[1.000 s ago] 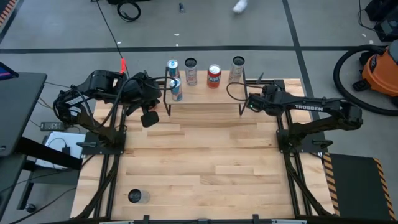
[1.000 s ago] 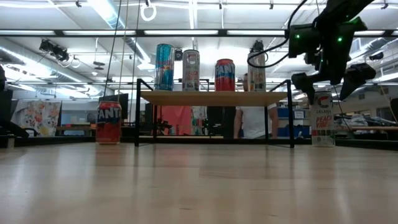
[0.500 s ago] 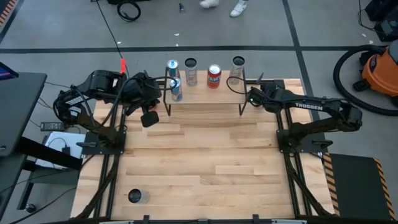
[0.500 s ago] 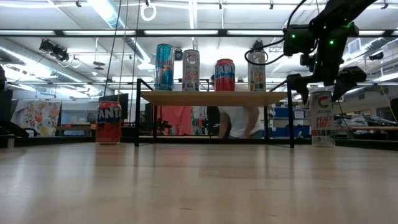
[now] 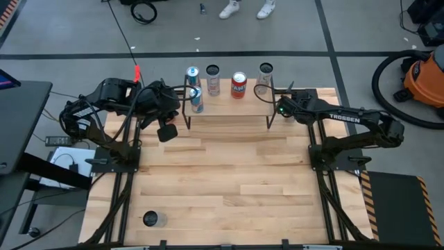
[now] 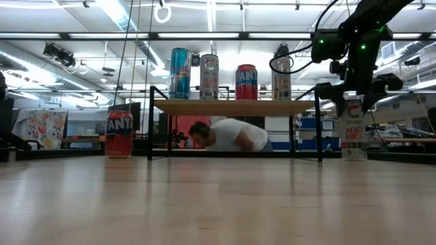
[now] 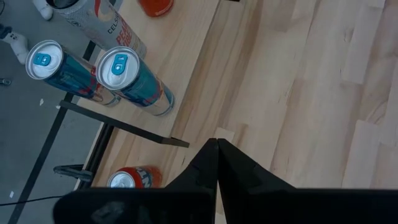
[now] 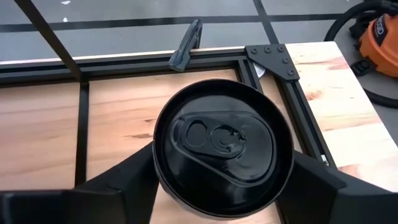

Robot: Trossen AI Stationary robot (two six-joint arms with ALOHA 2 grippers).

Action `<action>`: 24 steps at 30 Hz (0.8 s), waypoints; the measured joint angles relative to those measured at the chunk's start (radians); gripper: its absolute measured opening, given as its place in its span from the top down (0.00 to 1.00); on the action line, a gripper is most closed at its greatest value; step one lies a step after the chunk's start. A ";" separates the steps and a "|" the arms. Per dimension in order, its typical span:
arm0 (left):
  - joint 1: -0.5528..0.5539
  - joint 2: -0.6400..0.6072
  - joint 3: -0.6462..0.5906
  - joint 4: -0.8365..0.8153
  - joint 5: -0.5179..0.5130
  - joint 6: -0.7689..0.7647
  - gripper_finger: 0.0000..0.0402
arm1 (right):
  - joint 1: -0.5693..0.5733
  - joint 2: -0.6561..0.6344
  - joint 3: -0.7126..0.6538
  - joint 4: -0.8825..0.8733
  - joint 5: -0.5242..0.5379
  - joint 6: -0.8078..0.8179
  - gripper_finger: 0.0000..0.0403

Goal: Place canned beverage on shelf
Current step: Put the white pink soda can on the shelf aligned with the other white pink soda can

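Observation:
The shelf (image 5: 229, 105) stands at the table's far edge on black legs and carries several upright cans (image 6: 208, 76). A white can with a black top (image 8: 224, 155) stands on the table just right of the shelf and also shows in the low view (image 6: 352, 133). My right gripper (image 6: 354, 95) is open over it, one finger on either side of the can's top, with no gap left to either side. My left gripper (image 5: 166, 132) is shut and empty, hanging over the table left of the shelf.
An orange Fanta can (image 6: 119, 134) stands on the table left of the shelf. A dark-topped can (image 5: 150, 219) stands at the near left corner. A person (image 6: 231, 135) crouches behind the shelf. An orange vacuum (image 5: 423, 73) is on the floor at the right.
My right gripper has gone a little toward the table's far edge, so its fingers now stand on either side of the white can's top. The can has stayed in place. Behind the shelf a person has bent down.

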 joint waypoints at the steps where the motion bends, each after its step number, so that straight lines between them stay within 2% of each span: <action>1: 0.000 0.000 0.000 0.000 0.000 0.000 0.98 | 0.002 0.000 0.000 -0.003 -0.002 -0.006 0.35; 12: 0.000 0.000 0.000 0.000 0.000 0.000 0.98 | 0.103 -0.016 0.003 -0.053 -0.004 -0.020 0.35; 24: 0.000 0.000 0.000 0.000 0.000 0.000 0.98 | 0.252 -0.139 0.006 -0.085 -0.030 0.015 0.35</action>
